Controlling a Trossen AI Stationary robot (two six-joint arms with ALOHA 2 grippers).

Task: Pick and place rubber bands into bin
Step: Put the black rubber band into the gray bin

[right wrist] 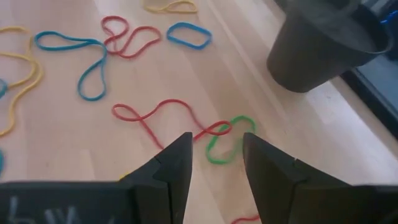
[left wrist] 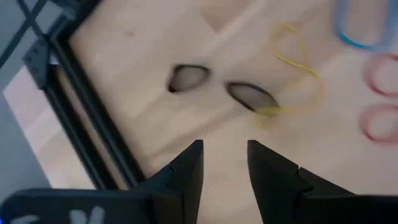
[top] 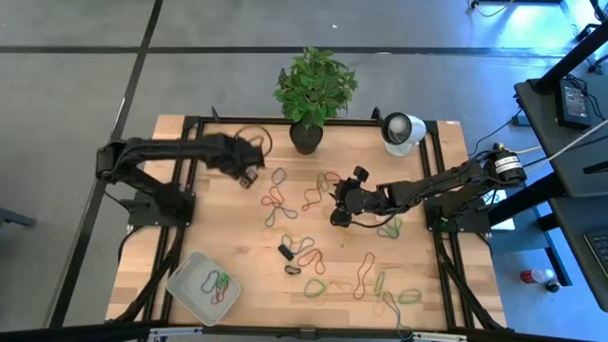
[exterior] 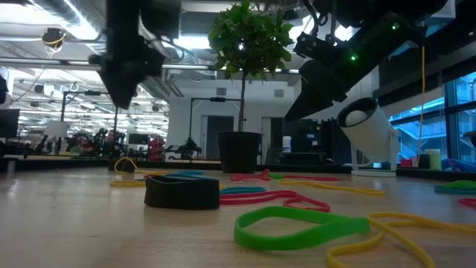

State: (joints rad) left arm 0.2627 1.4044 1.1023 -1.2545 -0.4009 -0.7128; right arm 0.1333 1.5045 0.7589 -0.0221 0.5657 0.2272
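Many rubber bands (top: pixel 313 258) in red, green, yellow and blue lie scattered flat on the wooden table. The bin (top: pixel 180 275) sits at the near left corner with several bands (top: pixel 218 283) inside. My left gripper (left wrist: pixel 225 149) hangs open over the far left of the table (top: pixel 252 176), above two small dark bands and a yellow band (left wrist: pixel 298 59). My right gripper (right wrist: pixel 216 140) is open near the table's middle (top: pixel 337 201), low over a red band (right wrist: pixel 161 115) and a green band (right wrist: pixel 227 140). Neither has anything between its fingers.
A dark plant pot (top: pixel 306 138) stands at the far middle, close to my right gripper (right wrist: pixel 317 50). A white round device (top: pixel 404 131) is at the far right. A small black rubber band stands on its edge near the centre (exterior: pixel 182 191). Black frame rails (left wrist: pixel 68 93) edge the table.
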